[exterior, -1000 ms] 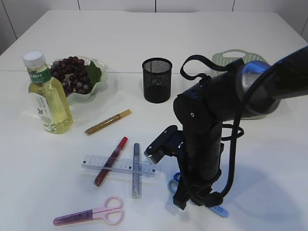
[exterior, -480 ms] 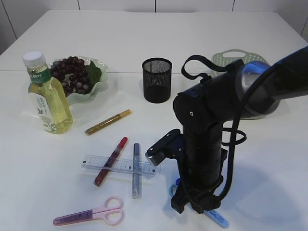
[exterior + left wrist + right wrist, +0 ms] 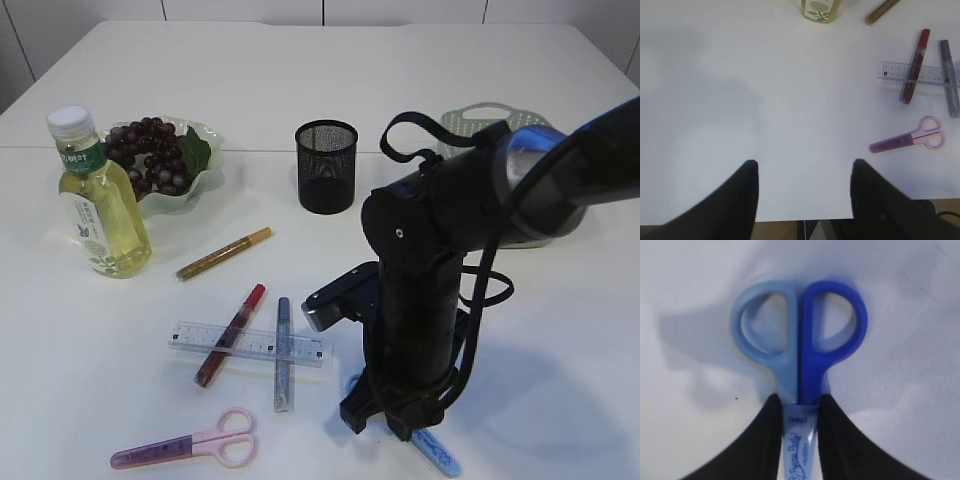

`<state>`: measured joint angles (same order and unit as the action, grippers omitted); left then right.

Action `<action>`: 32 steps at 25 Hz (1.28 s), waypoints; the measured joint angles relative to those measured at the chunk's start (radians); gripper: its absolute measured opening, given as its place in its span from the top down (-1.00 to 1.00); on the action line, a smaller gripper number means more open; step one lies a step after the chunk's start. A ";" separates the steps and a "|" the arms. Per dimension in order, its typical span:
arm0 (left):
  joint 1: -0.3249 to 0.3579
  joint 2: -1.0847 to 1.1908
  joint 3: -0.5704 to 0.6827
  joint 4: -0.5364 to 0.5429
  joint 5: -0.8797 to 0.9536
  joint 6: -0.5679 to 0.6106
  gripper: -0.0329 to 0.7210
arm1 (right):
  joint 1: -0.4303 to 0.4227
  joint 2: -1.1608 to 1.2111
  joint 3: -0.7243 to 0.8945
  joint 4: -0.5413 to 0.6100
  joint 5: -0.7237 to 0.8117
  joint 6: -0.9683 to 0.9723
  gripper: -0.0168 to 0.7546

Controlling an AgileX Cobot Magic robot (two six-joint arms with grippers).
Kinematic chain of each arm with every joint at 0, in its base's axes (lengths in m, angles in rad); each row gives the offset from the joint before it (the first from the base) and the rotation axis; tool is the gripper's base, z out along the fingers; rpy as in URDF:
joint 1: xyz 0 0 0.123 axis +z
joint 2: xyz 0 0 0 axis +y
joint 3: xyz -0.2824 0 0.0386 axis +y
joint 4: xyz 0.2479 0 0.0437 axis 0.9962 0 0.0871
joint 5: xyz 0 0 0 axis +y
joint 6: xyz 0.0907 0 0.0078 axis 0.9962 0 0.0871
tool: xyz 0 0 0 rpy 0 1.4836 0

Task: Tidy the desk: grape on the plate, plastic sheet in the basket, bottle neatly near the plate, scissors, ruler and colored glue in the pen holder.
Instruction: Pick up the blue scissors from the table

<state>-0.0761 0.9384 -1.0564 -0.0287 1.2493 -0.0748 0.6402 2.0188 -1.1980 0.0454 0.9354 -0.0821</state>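
Two jaws clamp the blue scissors (image 3: pixel 799 355).

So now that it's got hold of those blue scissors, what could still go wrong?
The right gripper pinches the blue scissors only at the narrow neck below the handles, so they might pivot or slip when lifted. The pen holder has a small opening across the table, so the sheathed tip could catch its rim. On the way, the low arm could sweep the ruler and glue pens lying close beside it.
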 joint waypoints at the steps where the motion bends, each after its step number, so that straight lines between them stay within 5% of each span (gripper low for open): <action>1: 0.000 0.000 0.000 0.000 0.000 0.000 -0.21 | 0.000 -0.006 0.000 0.004 -0.002 0.003 0.46; 17: 0.000 0.000 0.000 0.000 0.000 0.000 -0.21 | 0.000 -0.080 0.028 -0.004 -0.019 0.012 0.46; 32: 0.000 0.000 0.000 0.000 0.000 0.000 -0.21 | 0.000 -0.416 0.248 -0.081 -0.467 0.012 0.46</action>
<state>-0.0761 0.9384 -1.0564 -0.0287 1.2493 -0.0748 0.6402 1.6025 -0.9500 -0.0356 0.4686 -0.0702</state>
